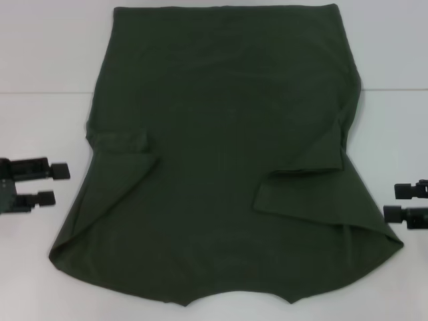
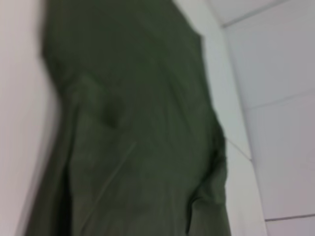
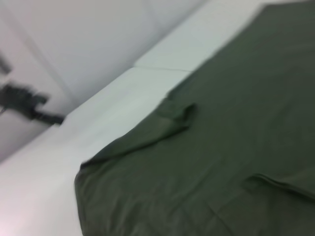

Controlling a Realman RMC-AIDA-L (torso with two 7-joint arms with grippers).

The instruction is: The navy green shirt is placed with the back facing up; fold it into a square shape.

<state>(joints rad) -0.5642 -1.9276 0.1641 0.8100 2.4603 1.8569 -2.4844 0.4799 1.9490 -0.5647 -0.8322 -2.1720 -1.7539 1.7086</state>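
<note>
The shirt (image 1: 221, 160) lies spread flat on the white tabletop (image 1: 40, 60), filling the middle, hem at the far edge, neck end nearest the robot. Both sleeves are already folded inward: left sleeve (image 1: 120, 142) a small flap, right sleeve (image 1: 304, 194) a bigger flap w/ a loose lifted edge. The left side fold runs diagonally and bunches a bit at the near-left corner.

Left gripper (image 1: 50, 184) sits off the shirt's left edge, just beside it, jaws released, holding nothing. Right gripper (image 1: 400, 202) sits at the right edge, jaws also apart, empty, close to the near-right corner but apparently not gripping it.

Handling, as a judgement: light, soft, limp fabric w/ no stiffness. It'll sag and drag if lifted from one point, so both arms should lift together. Probably grippy enough on the tabletop to stay put, but the tucked sleeves can flop out if the cloth is jerked.

Best holds: the two near corners, pinching through both layers incl. the folded side edges, then carry toward the hem. Avoid mid-panel pinches; they'd pick up only the top layer and wrinkle it.
</note>
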